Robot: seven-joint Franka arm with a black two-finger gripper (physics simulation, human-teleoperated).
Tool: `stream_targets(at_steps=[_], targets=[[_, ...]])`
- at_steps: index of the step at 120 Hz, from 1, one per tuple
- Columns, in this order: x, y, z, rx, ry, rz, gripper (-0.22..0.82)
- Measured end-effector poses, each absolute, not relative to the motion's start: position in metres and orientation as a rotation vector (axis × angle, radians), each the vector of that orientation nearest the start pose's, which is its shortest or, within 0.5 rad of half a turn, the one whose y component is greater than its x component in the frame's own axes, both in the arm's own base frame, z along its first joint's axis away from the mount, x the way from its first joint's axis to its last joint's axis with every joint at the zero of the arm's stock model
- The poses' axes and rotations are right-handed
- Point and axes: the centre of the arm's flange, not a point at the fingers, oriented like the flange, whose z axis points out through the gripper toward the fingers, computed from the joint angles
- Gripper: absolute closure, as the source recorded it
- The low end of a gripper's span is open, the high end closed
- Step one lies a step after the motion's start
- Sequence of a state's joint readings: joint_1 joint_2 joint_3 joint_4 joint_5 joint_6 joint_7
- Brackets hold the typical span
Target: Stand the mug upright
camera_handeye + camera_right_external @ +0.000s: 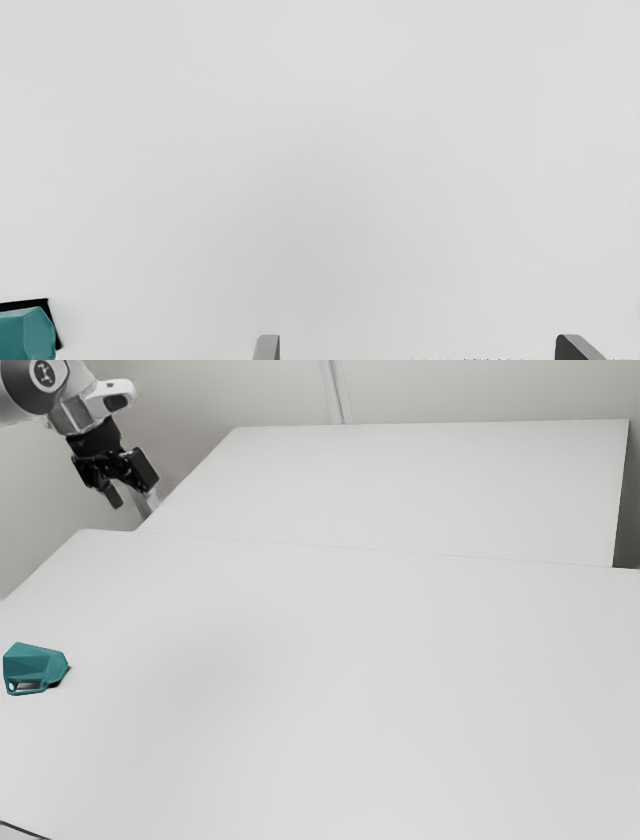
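Jaws spread wide apart. At the exterior view's far left, a teal, faceted mug (36, 666) lies on its side on a white table (340, 680). Farther right, a black two-finger gripper (134, 498) hangs raised, well apart from the mug. Rightward, beyond the table, stretches another white surface (420, 490), before a pale wall (480, 390).

White tabletop (350, 690); second white surface (420, 490) beyond it; pale wall (480, 390) behind, with upright strip (337, 390).
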State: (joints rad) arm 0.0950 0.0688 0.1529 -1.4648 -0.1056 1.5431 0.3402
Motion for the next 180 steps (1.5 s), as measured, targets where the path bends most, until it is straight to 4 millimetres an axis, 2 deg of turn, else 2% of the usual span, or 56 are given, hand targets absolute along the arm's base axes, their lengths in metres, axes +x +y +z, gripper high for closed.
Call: stream_targets(at_steps=[8, 19, 29, 44, 56, 70, 82, 93, 101, 125, 143, 180], targets=[[0.539, 0.19, 0.632, -3.306, -0.005, -0.08, 0.0], [0.496, 0.283, 0.633, -3.373, -0.241, -0.132, 0.0], [0.473, 0.345, 0.622, -3.417, -0.355, -0.167, 0.0], [0.473, 0.409, 0.589, -3.475, -0.359, -0.178, 0.0], [0.473, 0.459, 0.549, -3.563, -0.301, -0.235, 0.0], [0.446, 0.519, 0.511, -3.607, -0.299, -0.303, 0.0], [0.423, 0.555, 0.474, -3.637, -0.304, -0.325, 0.0], [0.403, 0.581, 0.434, -3.679, -0.303, -0.351, 0.0], [0.397, 0.593, 0.409, -3.707, -0.275, -0.386, 0.0], [0.396, 0.602, 0.34, -3.777, -0.189, -0.39, 0.0], [0.399, 0.602, 0.315, -3.797, -0.128, -0.418, 0.0], [0.404, 0.591, 0.297, -3.874, -0.047, -0.59, 0.0]])
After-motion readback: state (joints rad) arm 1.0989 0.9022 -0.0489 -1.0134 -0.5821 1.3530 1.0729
